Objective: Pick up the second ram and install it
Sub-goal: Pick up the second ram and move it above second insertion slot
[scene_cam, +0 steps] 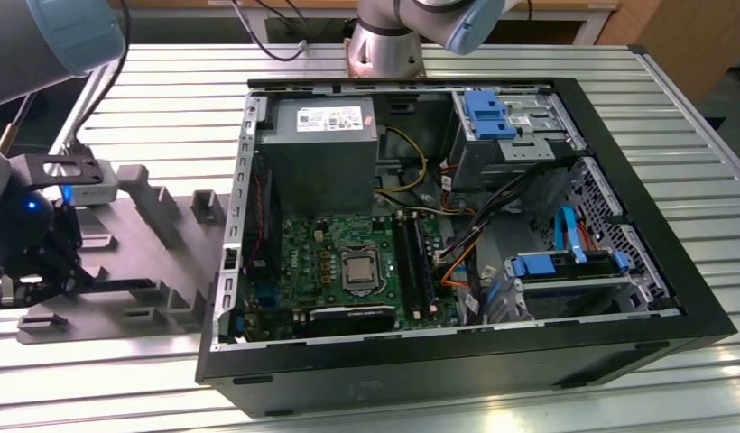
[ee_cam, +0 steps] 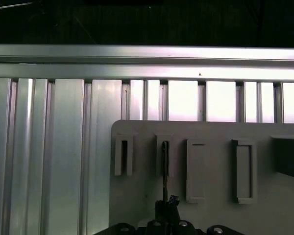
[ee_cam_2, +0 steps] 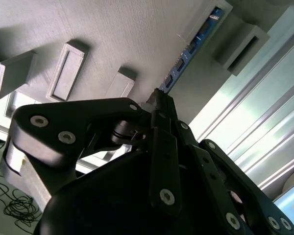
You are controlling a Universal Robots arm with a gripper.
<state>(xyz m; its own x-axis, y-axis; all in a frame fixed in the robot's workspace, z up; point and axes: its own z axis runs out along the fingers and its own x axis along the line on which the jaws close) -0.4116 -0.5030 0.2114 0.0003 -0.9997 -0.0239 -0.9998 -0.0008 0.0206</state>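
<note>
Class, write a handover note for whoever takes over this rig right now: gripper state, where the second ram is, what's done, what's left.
Gripper: fingers look shut on the near end of the second ram.
Second ram: on edge in the grey tray, at the exterior view's left of the open computer case.
Done: ram reached and apparently gripped; not lifted.
Left: the lift, and seating it in the green board's black slots.
</note>
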